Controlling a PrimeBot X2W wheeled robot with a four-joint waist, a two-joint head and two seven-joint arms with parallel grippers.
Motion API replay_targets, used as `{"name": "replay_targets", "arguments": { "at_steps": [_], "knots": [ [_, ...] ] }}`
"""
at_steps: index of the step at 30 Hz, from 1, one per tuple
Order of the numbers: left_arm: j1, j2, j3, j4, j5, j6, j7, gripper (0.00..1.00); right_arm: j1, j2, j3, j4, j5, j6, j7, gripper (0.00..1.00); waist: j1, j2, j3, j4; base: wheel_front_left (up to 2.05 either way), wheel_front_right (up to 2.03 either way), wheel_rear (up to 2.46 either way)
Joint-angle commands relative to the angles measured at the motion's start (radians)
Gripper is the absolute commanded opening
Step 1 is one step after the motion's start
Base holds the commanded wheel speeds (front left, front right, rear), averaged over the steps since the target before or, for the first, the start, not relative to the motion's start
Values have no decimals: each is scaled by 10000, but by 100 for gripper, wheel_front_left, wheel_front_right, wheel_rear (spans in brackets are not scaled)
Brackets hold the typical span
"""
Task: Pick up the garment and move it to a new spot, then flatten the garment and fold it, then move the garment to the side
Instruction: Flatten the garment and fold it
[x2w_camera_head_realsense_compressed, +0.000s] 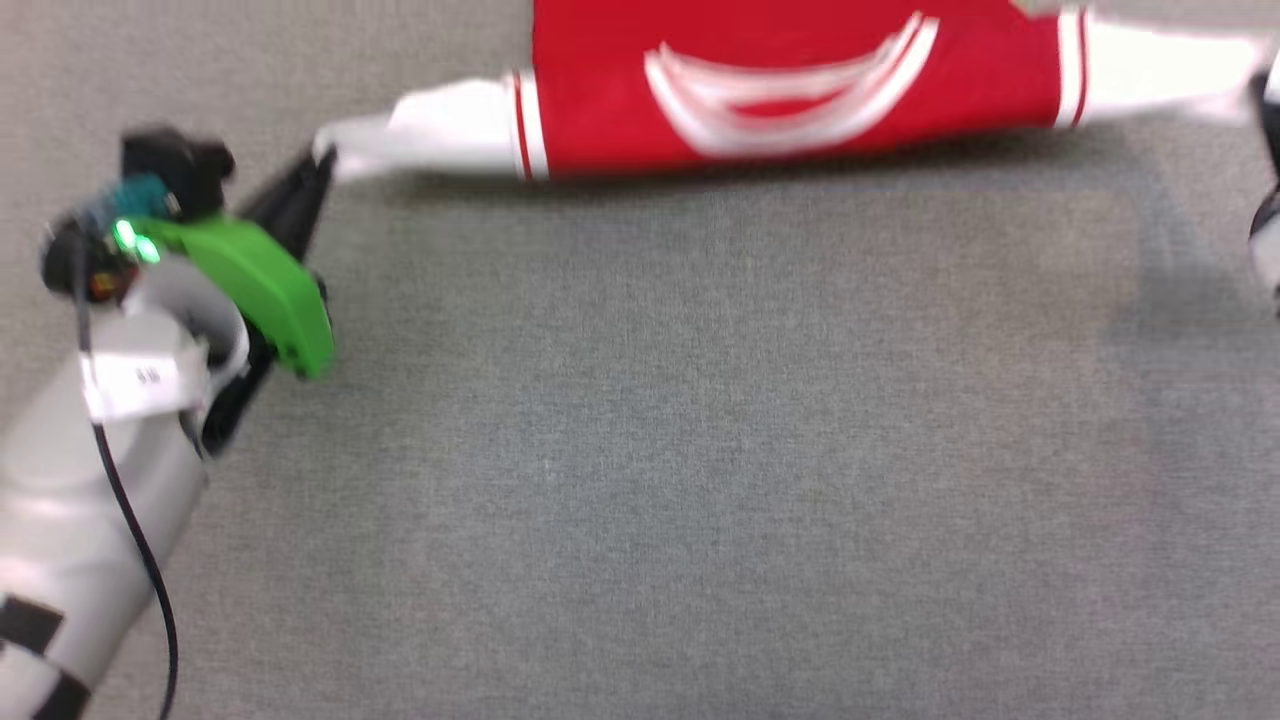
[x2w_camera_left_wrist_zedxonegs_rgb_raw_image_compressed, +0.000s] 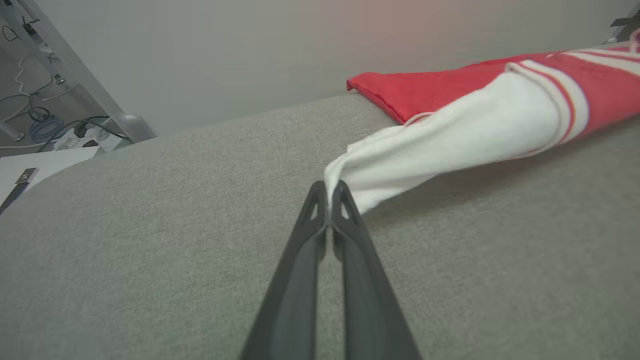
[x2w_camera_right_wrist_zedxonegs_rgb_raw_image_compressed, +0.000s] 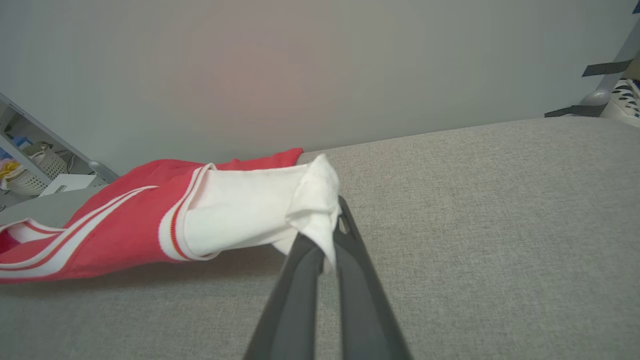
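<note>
1. Grey surface (x2w_camera_head_realsense_compressed: 700, 450): cloth-covered, spread beneath both pairs of jaws.
2. Shirt (x2w_camera_head_realsense_compressed: 790, 80): red with white sleeves and striped trim, stretched between the two pairs of jaws, sleeves raised off the cloth.
3. Left gripper (x2w_camera_left_wrist_zedxonegs_rgb_raw_image_compressed: 328, 192): jaws pinched tight on one white sleeve's tip.
4. Right gripper (x2w_camera_right_wrist_zedxonegs_rgb_raw_image_compressed: 327, 235): jaws clamped on the other sleeve's end, fabric bunched over the tips.

Grey fabric surface (x2w_camera_head_realsense_compressed: 700, 450), pale wall (x2w_camera_right_wrist_zedxonegs_rgb_raw_image_compressed: 300, 60)
</note>
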Motion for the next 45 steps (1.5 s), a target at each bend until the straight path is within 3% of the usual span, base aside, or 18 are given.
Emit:
{"name": "replay_targets", "arguments": {
  "at_steps": [1,9,25,34,42,43,44,45],
  "knots": [
    [577,23,-51,-86,-217,83,32,0,584,-207,73,-176,261,-9,5,0,1,0,-870,100,0,0,0],
    [2648,166,-436,-654,-551,448,168,0,3064,-1046,806,-1017,1067,-9,247,0,1,0,-1682,214,0,0,0],
    [5084,508,-859,-1783,-1260,974,729,0,5679,-2068,1643,-1794,1705,-9,933,0,1,0,-3199,350,0,0,0],
    [6711,1167,-1177,-3272,-1559,1487,1091,0,7467,-2741,1664,-2542,2115,-9,2186,0,1,0,-3692,407,0,0,0],
    [6894,1482,-1294,-4511,-1410,1947,1381,0,8123,-2713,1058,-2921,1949,-9,2581,0,1,0,-3610,499,0,0,0],
    [6866,1493,-1284,-4641,-1414,1982,1419,0,8119,-2685,948,-2886,1938,-9,2707,25,1,0,-3572,501,0,0,0],
    [6834,1493,-1261,-4816,-1461,2002,1478,0,8118,-2618,785,-2782,1983,-9,2959,100,1,0,-3533,519,0,0,0],
    [6814,1504,-1256,-4977,-1519,1976,1556,0,8090,-2589,703,-2799,1977,-9,3184,100,1,0,-3483,533,0,0,0]
  ]
}}
